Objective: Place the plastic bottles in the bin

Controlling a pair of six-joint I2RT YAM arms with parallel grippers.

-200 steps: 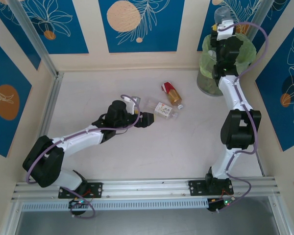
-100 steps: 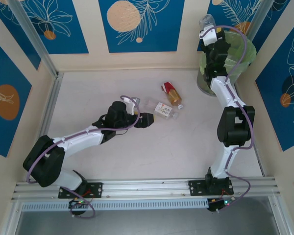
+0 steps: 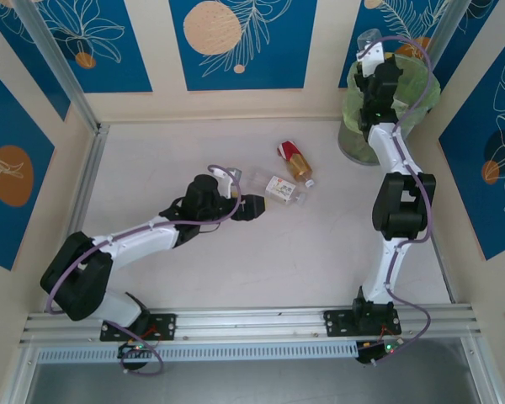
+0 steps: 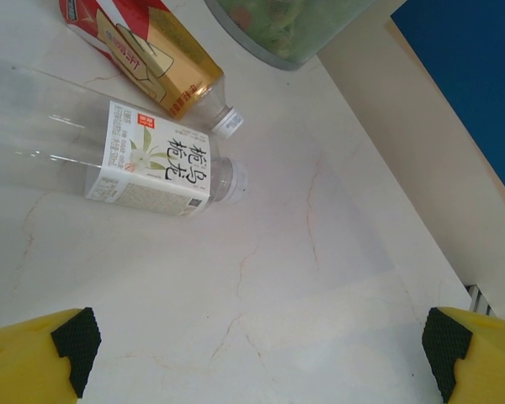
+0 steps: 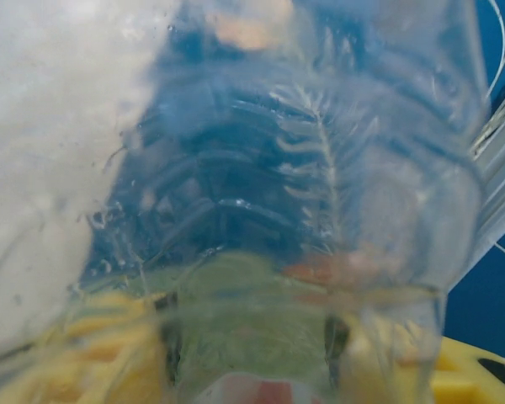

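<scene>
Holding a clear bottle (image 3: 368, 39) high beside the bin (image 3: 424, 91), the right end effector (image 3: 376, 61) should centre over its mouth before letting go. The left end effector (image 4: 261, 353), spread wide, faces a white-label bottle (image 4: 147, 160) and an amber bottle (image 4: 164, 63) on the worktop (image 3: 236, 278).

Bare desk (image 3: 194, 278) lies open across the lower and left of the frame. Just ahead of my left gripper (image 3: 257, 204), jaws wide, a white-labelled bottle (image 3: 279, 188) and an amber bottle (image 3: 297, 162) lie side by side mid-frame. Upper right, the bin (image 3: 351, 139) fills the corner. My right gripper (image 3: 371, 55), closed on a clear bottle (image 3: 367, 38), hangs over its mouth.
</scene>
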